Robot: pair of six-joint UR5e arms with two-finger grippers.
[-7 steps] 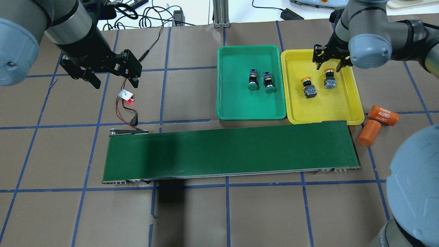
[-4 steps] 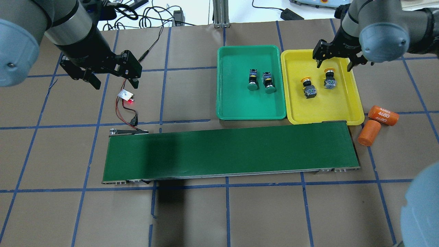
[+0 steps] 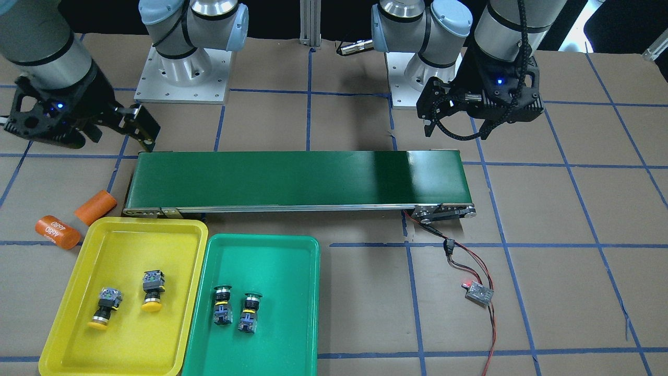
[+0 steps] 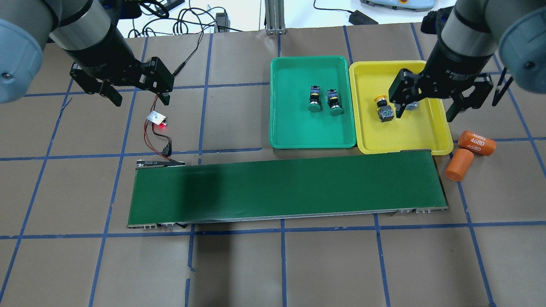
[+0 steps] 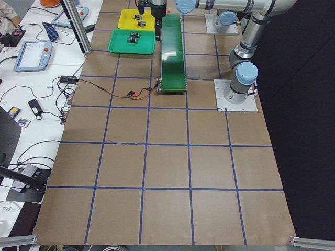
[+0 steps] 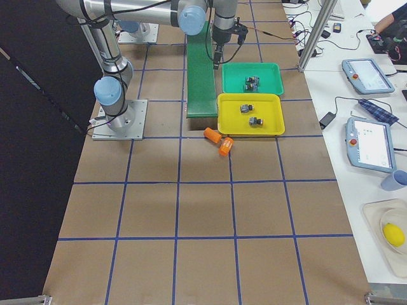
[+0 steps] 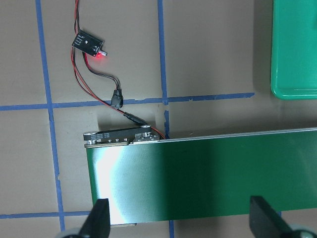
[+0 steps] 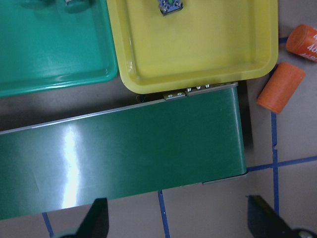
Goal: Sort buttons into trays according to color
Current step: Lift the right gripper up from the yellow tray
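Note:
Two yellow-capped buttons (image 3: 106, 308) (image 3: 152, 290) lie in the yellow tray (image 4: 426, 132). In the overhead view one yellow button (image 4: 382, 108) is clear and the other is mostly hidden behind my right gripper. Two green-capped buttons (image 4: 314, 100) (image 4: 334, 102) lie side by side in the green tray (image 4: 294, 128). My right gripper (image 4: 425, 111) hangs open and empty high above the belt's right end. My left gripper (image 4: 140, 99) is open and empty, far off at the table's left, high above the belt's left end.
A long dark-green conveyor belt (image 4: 286, 187) runs in front of both trays. Two orange cylinders (image 4: 477, 143) (image 4: 459, 165) lie right of the yellow tray. A small circuit board with a red light (image 4: 156, 118) and its wires lie near the belt's left end.
My right gripper has swung from the yellow tray's far edge up and back to above the belt's right end, staying open and now hiding one yellow button in the overhead view. The left gripper stayed where it was.

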